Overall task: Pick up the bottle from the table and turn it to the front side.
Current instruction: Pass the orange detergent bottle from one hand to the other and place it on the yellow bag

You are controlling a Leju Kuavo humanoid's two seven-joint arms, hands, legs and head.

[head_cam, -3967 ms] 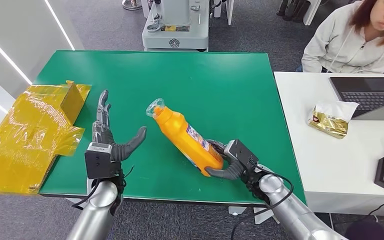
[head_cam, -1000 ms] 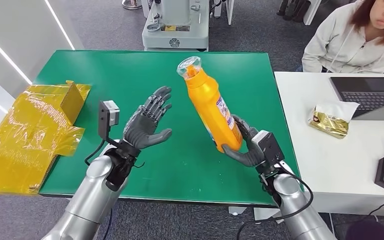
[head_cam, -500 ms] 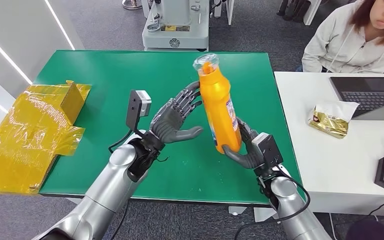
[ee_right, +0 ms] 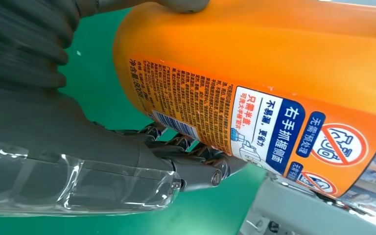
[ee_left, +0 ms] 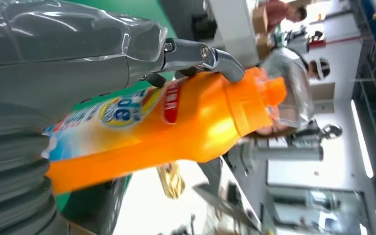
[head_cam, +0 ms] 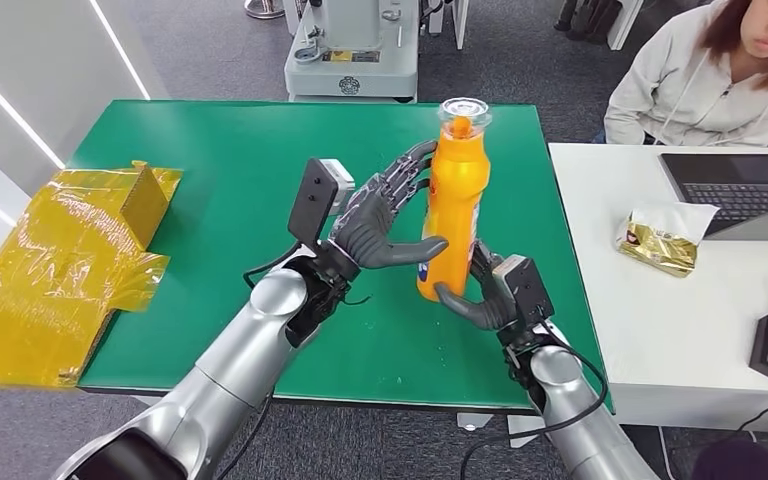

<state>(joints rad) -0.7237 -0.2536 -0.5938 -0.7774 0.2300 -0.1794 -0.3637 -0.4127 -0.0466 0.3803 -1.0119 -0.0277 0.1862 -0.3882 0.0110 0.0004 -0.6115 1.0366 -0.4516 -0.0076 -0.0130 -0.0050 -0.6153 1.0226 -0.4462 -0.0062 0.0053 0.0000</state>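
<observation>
**Bottle upright between two hands**

While the right hand cups the base of the orange bottle from below and behind, its fingers curled around the lower body, the left hand closes on the bottle's middle from the other side; its thumb lies across the near face and its fingers reach round the far side. So the bottle stands nearly upright above the green table, lifted clear of it, with the clear cap at the top, well above both hands; the left hand sits higher on the body than the right.

From the left wrist, the bottle shows a coloured label with a red patch (the print is blurred), pressed against that hand's thumb; from the right wrist, the bottle shows a label of small printed text and round warning signs facing that hand.

Beyond the left hand, on the table's far edge from the bottle, lies crumpled yellow wrapping; past the right hand, a person sits at a white desk with a laptop.
</observation>
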